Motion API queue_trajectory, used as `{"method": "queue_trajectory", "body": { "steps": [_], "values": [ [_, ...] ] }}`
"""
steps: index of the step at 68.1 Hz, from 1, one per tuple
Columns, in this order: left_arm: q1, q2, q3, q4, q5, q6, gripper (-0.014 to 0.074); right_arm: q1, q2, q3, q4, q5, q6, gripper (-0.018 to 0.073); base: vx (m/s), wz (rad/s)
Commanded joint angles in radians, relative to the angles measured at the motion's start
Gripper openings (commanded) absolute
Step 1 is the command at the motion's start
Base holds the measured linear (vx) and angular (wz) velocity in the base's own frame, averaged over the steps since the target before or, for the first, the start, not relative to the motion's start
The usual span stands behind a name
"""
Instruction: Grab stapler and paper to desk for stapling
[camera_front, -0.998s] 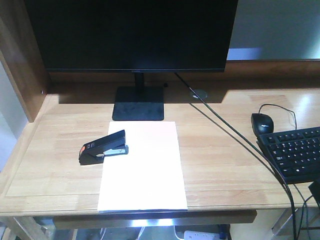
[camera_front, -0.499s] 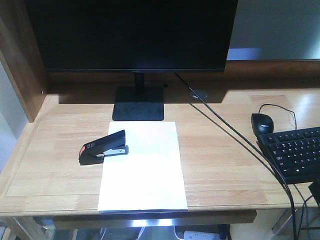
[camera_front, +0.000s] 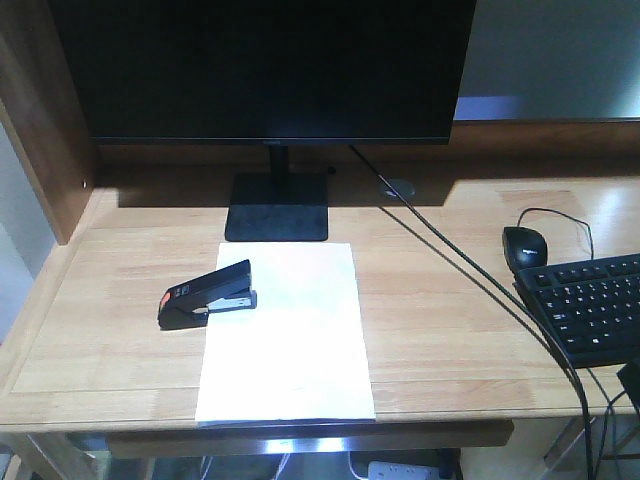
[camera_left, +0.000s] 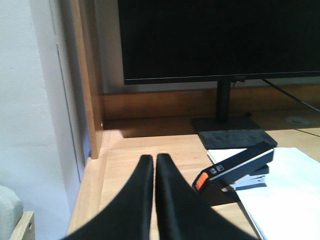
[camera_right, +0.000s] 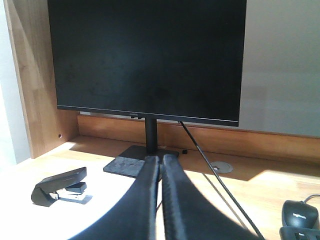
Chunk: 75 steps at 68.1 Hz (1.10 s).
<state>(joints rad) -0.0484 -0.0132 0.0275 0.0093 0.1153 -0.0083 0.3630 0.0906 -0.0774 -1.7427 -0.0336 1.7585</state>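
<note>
Light-wood desk (camera_front: 110, 345), front view: the white paper sheet (camera_front: 285, 335) lies before the monitor stand (camera_front: 277, 207); the black orange-tailed stapler (camera_front: 208, 294) overlaps its left edge, exactly as a second ago. Left wrist view: the left gripper (camera_left: 154, 162) hangs shut, empty, near the stapler (camera_left: 235, 170). Right wrist view: the right gripper (camera_right: 161, 161) is likewise pressed together, empty. Stapling looks finished or not begun.

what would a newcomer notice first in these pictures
A big dark monitor fills the back of the desk. In front of its stand a white paper lies flat, with the black stapler overlapping its left edge. A mouse and keyboard sit far right.
</note>
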Motion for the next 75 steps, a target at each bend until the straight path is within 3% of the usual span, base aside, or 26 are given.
{"method": "queue_trajectory", "body": {
  "steps": [1,32,42,49,55,66,75],
  "values": [
    [0.010,-0.015,0.028,-0.009,-0.076,-0.010,-0.0007,-0.004,0.013,-0.030,-0.039,0.021,-0.009,-0.0010,0.00,0.00],
    [0.010,-0.014,0.028,-0.009,-0.076,-0.010,-0.0007,-0.004,0.013,-0.030,-0.034,0.021,-0.009,-0.0010,0.00,0.00],
    [0.010,-0.014,0.028,-0.009,-0.076,-0.010,-0.0007,-0.004,0.013,-0.030,0.081,0.023,-0.013,-0.0010,0.00,0.00],
    [0.010,-0.014,0.028,-0.009,-0.076,-0.010,-0.0007,-0.004,0.013,-0.030,0.179,0.131,-0.184,-0.0010,0.00,0.00],
    [0.010,-0.014,0.028,-0.009,-0.076,-0.010,-0.0007,-0.004,0.013,-0.030,0.387,0.212,-0.339,-0.0010,0.00,0.00],
    [0.010,-0.014,0.028,-0.009,-0.076,-0.010,-0.0007,-0.004,0.013,-0.030,0.726,0.310,-0.770,-0.0010,0.00,0.00],
    [0.010,-0.014,0.028,-0.009,-0.076,-0.010,-0.0007,-0.004,0.013,-0.030,0.884,0.282,-1.120,-0.0010,0.00,0.00]
  ]
}}
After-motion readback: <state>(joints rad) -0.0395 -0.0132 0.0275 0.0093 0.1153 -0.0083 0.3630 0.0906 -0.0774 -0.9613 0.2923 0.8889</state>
